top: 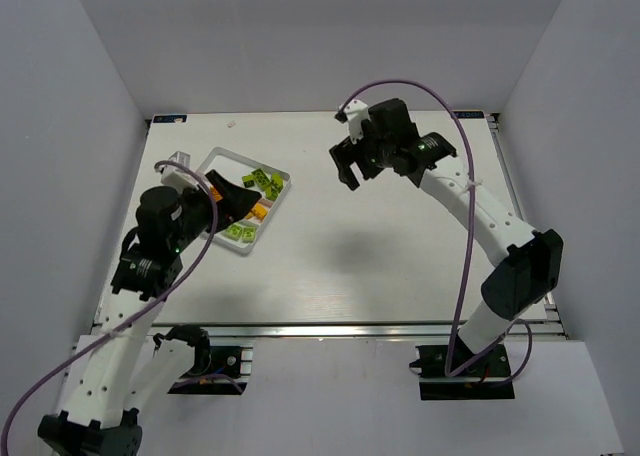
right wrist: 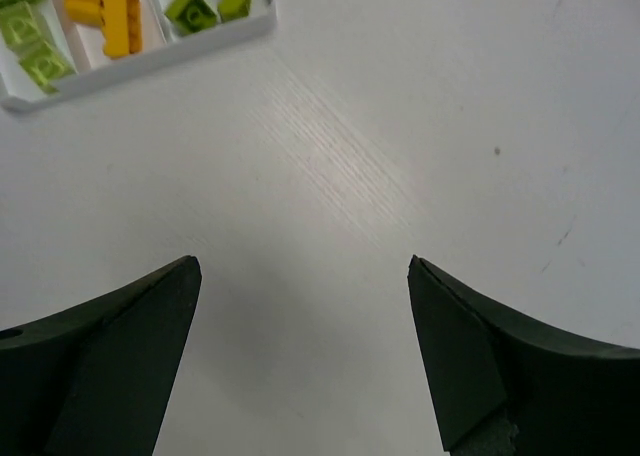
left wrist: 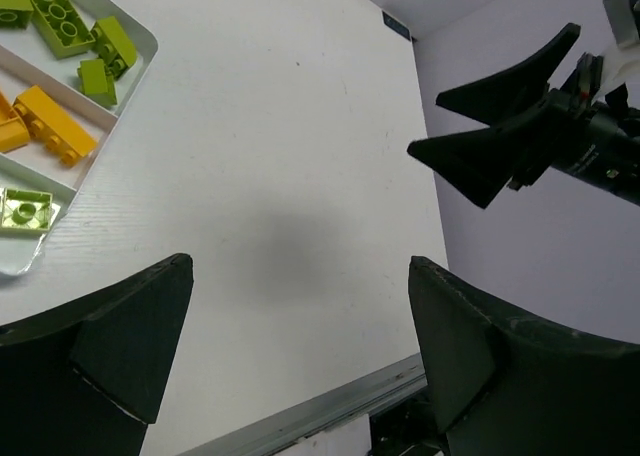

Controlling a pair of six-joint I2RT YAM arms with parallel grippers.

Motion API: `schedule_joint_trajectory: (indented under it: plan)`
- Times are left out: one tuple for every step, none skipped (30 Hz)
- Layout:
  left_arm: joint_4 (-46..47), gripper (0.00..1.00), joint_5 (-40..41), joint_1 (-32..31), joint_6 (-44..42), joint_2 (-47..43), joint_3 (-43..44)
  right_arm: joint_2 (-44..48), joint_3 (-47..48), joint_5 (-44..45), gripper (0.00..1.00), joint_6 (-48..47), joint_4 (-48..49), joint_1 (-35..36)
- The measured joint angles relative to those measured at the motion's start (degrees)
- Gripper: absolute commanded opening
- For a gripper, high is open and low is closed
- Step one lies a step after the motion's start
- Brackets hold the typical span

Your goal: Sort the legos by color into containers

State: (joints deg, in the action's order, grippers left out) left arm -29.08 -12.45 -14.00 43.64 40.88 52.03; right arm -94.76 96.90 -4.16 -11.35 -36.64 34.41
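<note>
The container is a white tray (top: 289, 183) with a whitish rim, split into compartments, at the table's back left. It holds the legos sorted in groups: green ones (top: 265, 181), orange ones (top: 260, 212) and lime ones (top: 242, 234). My left gripper (top: 245, 204) hangs over the tray, partly hiding it, open and empty. In the left wrist view the gripper (left wrist: 300, 266) looks past the tray's corner (left wrist: 140, 76) at bare table, with green (left wrist: 60, 21), orange (left wrist: 45, 126) and lime (left wrist: 27, 209) bricks showing. My right gripper (top: 347, 169) is raised right of the tray, open and empty (right wrist: 305, 266).
White walls enclose the table on the left, back and right. A metal rail (top: 330, 329) runs along the near edge. From the left wrist view the right gripper (left wrist: 423, 126) shows with its fingers spread. The tray's rim (right wrist: 150, 64) sits at the top left of the right wrist view.
</note>
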Motion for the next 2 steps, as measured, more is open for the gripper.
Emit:
schedule_joint_trajectory:
  plan:
    - [0.98, 0.98, -0.46, 0.00, -0.55, 1.38, 0.02, 0.42, -1.49, 0.37, 0.89, 0.09, -0.24, -0.31]
    - [1.70, 0.98, -0.79, 0.00, -1.07, 2.69, 0.07, 0.76, -2.82, 0.70, 0.89, 0.20, -0.24, -0.55]
